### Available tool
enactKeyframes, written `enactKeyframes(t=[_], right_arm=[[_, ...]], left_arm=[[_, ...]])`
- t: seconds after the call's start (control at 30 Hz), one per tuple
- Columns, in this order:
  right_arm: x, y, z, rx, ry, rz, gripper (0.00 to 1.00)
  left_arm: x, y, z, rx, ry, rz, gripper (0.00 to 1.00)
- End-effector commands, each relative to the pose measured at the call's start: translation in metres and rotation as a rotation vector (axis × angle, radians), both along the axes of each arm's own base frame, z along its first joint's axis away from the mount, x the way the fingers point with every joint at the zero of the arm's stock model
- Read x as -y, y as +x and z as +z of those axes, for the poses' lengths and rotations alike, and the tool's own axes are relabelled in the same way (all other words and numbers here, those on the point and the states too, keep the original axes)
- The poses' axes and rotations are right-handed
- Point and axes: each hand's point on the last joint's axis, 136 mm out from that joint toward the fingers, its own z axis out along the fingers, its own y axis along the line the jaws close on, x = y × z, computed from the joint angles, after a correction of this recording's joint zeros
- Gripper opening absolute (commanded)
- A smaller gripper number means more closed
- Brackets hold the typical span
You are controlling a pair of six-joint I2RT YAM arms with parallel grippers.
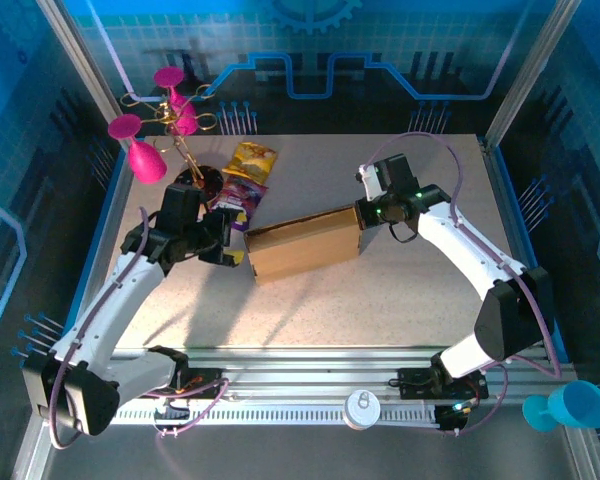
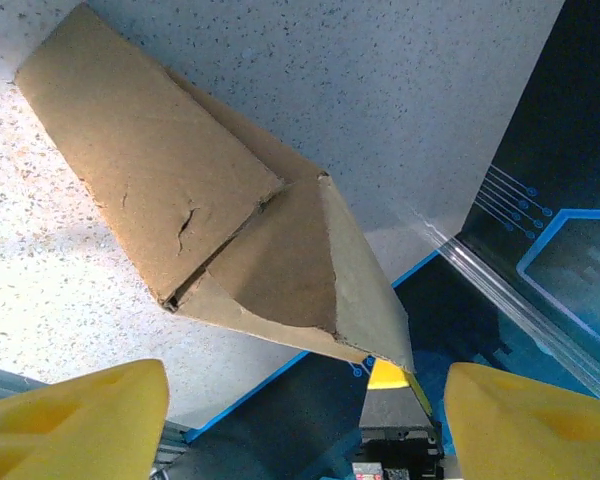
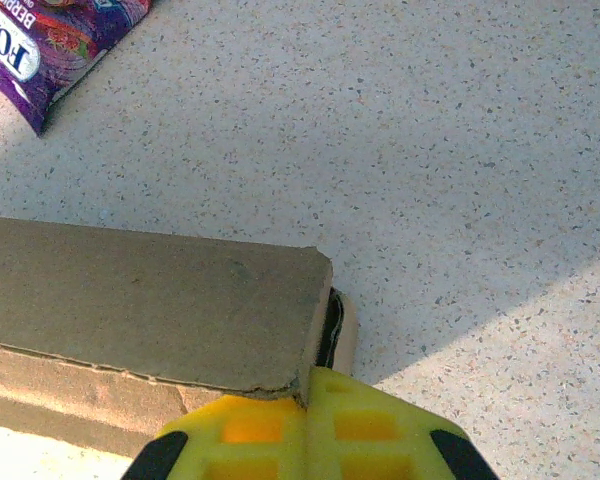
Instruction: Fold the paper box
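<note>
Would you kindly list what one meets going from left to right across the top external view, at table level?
pink goblet → left gripper → paper box → right gripper → blue cup

Top ext cam is sitting above & behind the arm bases, looking down & fwd from far enough to be taking in the whole table (image 1: pixel 380 310), both arms & the enclosure walls. Left wrist cam is looking out past the left gripper (image 2: pixel 305 375) from close in, tilted, facing one end of the paper box (image 2: pixel 180 190) w/ tabletop & blue wall beyond. Right wrist cam is looking steeply down over the right gripper (image 3: pixel 308 385) from v. close at the box's other end, so all 3 views are sharing the box, and top ext & right wrist are also sharing the purple packet (image 1: pixel 242 200) (image 3: pixel 50 45).
</note>
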Motion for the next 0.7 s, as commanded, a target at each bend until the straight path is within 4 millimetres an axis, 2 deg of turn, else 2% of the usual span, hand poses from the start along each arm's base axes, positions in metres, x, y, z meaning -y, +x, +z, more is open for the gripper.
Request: enactKeyframes(t=[0.0,0.1,0.27,0.67], right_arm=[[-0.008,-0.007,0.000,-0.004,0.010,0.039,0.00],[-0.008,-0.007,0.000,-0.004,0.008,0.040,0.00],[-0.010,-0.007,0.001,-0.004,0.012,0.041,0.00],[-0.011,-0.007,0.004,0.001,0.024,0.045,0.00]], left_arm=[[0.006,0.002,-0.013,-0.077,-0.079,0.092,0.77],[0.016,0.004,-0.020,-0.105,-0.113,0.103,0.77],[0.022,0.003,-0.031,-0.141,-0.114,0.098,0.74],[0.014,-0.006,-0.061,-0.166,-0.072,0.133,0.57]])
